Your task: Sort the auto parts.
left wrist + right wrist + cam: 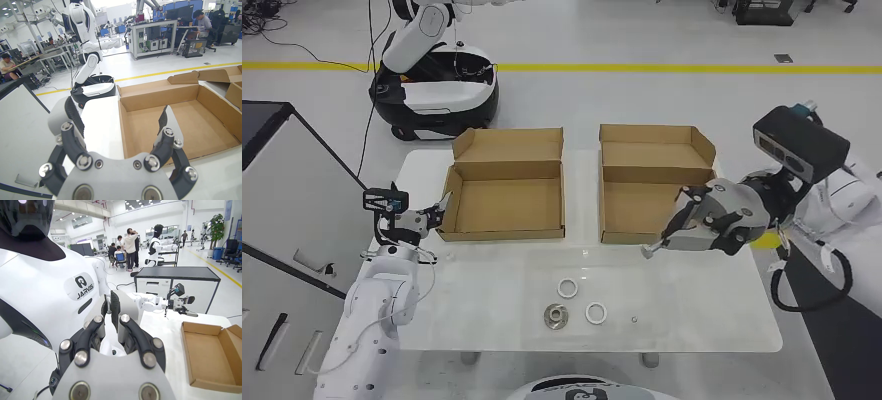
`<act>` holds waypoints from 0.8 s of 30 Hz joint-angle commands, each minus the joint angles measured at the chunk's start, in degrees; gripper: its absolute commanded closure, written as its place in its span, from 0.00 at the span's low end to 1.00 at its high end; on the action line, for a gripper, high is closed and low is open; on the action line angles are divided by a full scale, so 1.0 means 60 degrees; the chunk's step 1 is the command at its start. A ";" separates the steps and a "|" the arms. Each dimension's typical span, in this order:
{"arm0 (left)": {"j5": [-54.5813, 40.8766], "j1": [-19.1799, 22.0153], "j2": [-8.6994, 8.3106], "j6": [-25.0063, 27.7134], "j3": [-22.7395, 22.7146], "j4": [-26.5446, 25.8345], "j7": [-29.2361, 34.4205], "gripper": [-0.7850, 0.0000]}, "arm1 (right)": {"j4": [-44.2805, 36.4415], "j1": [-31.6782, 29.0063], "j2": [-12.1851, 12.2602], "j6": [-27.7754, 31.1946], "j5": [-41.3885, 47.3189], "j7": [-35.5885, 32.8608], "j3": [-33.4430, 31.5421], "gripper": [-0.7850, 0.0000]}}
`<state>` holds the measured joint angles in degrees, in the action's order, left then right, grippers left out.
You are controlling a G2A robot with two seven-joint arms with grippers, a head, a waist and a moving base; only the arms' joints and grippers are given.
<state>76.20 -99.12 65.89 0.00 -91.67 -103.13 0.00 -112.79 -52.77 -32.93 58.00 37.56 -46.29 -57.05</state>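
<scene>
Take the middle of the worktop [492, 300] as your dial, with twelve o'clock pointing away from the robot. Two open cardboard boxes sit side by side on the far half, a narrow gap between them: the left box [507, 205] at about eleven o'clock and the right box [647, 205] at about one. Both have their lids folded back, and what you can see of the left box's floor is bare.

Your left pincer [117, 104] is released, its fingers spread wide. It hovers at nine o'clock, just beside the outer wall of the left box, with one fingertip over that wall and the other over the worktop.

Your right pincer [109, 302] is clenched on a threaded bolt [108, 305], which lies roughly level between the ribbed pads. In the top view this pincer [650, 250] hangs at about three o'clock, just at the near wall of the right box.

The loose parts lie close together at six o'clock, well apart from both boxes. There you see a white ring [568, 288], a second white ring [596, 313] at its five o'clock, and a metal flanged piece [556, 317] just beside both. A tiny part [634, 320], too small to identify, lies at three o'clock from the second ring.
</scene>
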 commanded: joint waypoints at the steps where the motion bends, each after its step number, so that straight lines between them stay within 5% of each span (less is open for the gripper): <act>1: 0.0000 0.0000 0.0000 0.0000 0.0000 0.0000 0.0000 0.00 | 0.0126 -0.0003 -0.0166 0.0000 0.0058 0.0000 0.0030 1.00; 24: 0.0000 0.0000 0.0000 0.0000 0.0000 0.0000 0.0000 0.00 | -0.0125 -0.1698 -0.1863 0.0000 0.0714 -0.0002 -0.1347 1.00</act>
<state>76.20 -99.12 65.89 0.00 -91.67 -103.13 0.00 -113.41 -62.82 -43.87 58.00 41.72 -46.31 -64.91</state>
